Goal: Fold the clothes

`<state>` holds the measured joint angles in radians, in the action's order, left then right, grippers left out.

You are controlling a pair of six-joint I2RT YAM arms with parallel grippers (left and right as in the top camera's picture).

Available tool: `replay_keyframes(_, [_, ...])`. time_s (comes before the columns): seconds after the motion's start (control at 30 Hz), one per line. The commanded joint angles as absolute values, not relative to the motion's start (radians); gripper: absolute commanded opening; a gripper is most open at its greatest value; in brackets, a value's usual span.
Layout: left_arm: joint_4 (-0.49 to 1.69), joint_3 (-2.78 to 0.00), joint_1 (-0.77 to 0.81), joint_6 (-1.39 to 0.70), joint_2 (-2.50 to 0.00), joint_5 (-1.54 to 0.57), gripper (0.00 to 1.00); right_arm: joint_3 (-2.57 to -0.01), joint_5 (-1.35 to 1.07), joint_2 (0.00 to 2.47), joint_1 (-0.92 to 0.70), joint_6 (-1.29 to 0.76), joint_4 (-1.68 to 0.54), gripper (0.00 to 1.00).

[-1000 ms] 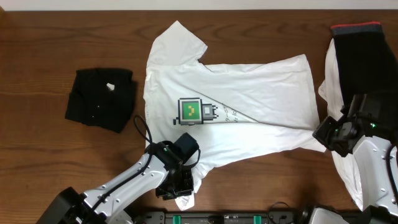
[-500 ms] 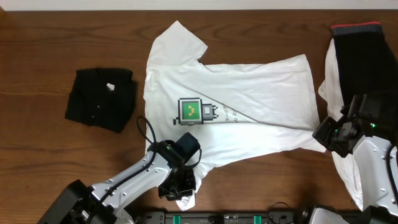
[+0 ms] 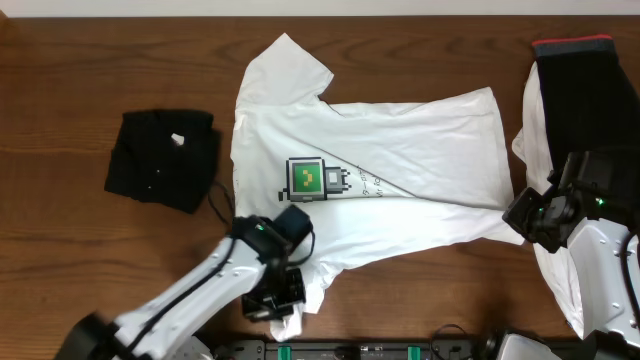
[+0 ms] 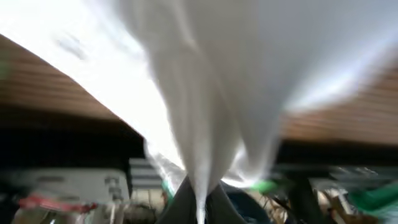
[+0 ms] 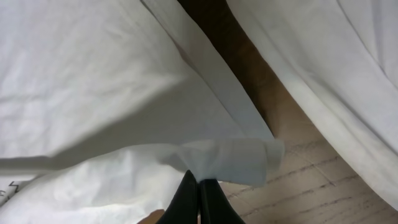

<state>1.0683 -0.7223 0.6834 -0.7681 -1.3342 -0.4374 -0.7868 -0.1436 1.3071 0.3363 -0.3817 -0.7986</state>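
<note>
A white T-shirt (image 3: 400, 160) with a small square print lies spread on the wooden table. My left gripper (image 3: 278, 300) is shut on the shirt's near sleeve at the front edge; in the left wrist view the white cloth (image 4: 205, 106) hangs from the jaws (image 4: 200, 208). My right gripper (image 3: 522, 215) is shut on the shirt's bottom hem corner at the right; the right wrist view shows the pinched hem corner (image 5: 242, 158) at the fingertips (image 5: 199, 193).
A folded black garment (image 3: 163, 158) lies at the left. A dark garment with a red band (image 3: 585, 90) and another white cloth (image 3: 560, 270) lie at the right, next to my right arm.
My left arm has shifted slightly left and lifted the sleeve, and its wrist view is blurred by motion. The right arm has not moved.
</note>
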Motion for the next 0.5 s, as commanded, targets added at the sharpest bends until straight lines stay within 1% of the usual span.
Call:
replay_keyframes(0.0, [1.139,-0.804,0.638,-0.722,-1.250,-0.318,0.06,-0.802,-0.199,1.301,0.344,-0.343,-0.786,0.01])
replay_keyframes(0.07, [1.162,-0.818,0.595,-0.691,-1.212,-0.280,0.06,-0.802,-0.258,1.301,0.344,-0.308,-0.765,0.01])
replay_keyframes(0.2, [1.160,-0.819,0.484,-0.641,-1.174,-0.269,0.06,-0.802,-0.326,1.301,0.344,-0.291,-0.731,0.01])
replay_keyframes(0.33, [1.088,-0.819,0.373,-0.567,-1.176,-0.266,0.06,-0.802,-0.399,1.301,0.340,-0.291,-0.682,0.01])
replay_keyframes(0.47, [1.045,-0.819,0.292,-0.534,-1.176,-0.244,0.06,-0.802,-0.416,1.301,0.339,-0.303,-0.656,0.01])
